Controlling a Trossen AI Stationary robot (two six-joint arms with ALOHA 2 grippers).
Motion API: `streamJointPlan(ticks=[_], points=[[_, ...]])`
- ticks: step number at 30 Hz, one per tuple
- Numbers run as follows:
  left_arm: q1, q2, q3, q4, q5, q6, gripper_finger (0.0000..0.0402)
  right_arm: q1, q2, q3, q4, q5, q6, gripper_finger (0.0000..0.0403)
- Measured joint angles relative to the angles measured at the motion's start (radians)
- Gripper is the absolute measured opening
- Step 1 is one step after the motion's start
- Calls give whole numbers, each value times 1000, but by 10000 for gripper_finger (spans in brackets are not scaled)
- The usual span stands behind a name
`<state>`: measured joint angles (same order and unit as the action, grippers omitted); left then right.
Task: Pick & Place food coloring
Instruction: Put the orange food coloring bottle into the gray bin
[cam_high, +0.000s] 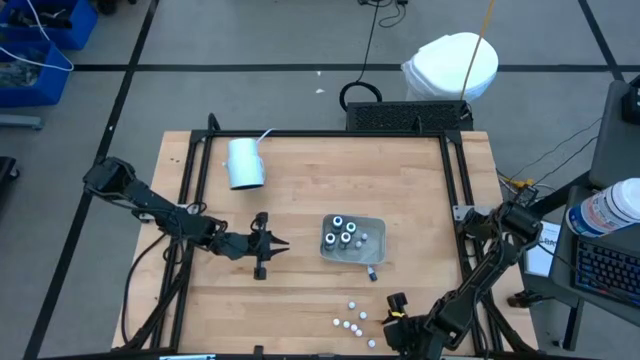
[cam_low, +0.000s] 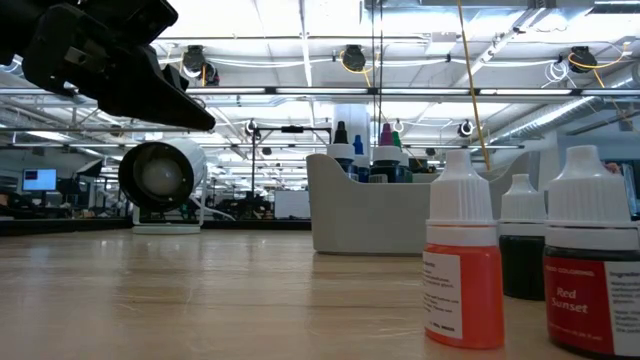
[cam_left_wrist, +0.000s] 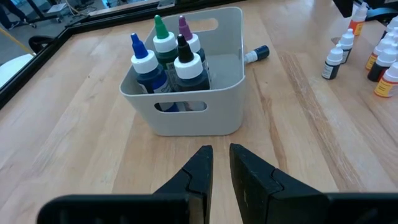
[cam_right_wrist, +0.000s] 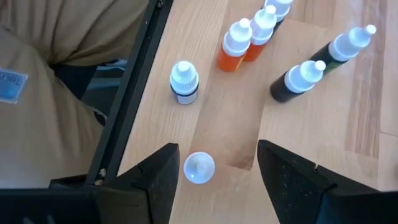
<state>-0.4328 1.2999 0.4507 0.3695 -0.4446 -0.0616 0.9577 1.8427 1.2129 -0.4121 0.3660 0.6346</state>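
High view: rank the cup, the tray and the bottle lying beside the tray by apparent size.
1. Tray, largest.
2. Cup, somewhat smaller.
3. Lying bottle, far the smallest.

Even, bright overhead light fills every view. In the low view, rows of ceiling lamps (cam_low: 352, 58) glare toward twelve o'clock, and the nearest bottles (cam_low: 463, 262) at four o'clock are soft, out of focus. On the wooden table (cam_high: 300, 290) shadows are faint and short. The right wrist view blurs slightly at its nearest bottle cap (cam_right_wrist: 199, 168).
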Motion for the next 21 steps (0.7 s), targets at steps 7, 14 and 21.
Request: streamJointPlan(ticks=[7, 14, 21], points=[[0, 0, 0, 0, 0, 0, 63, 0, 0, -8, 23, -39, 2, 205], [0, 0, 0, 0, 0, 1, 63, 0, 0, -58, 69, -32, 35, 205], [0, 0, 0, 0, 0, 1, 63, 0, 0, -69, 74, -24, 38, 189]])
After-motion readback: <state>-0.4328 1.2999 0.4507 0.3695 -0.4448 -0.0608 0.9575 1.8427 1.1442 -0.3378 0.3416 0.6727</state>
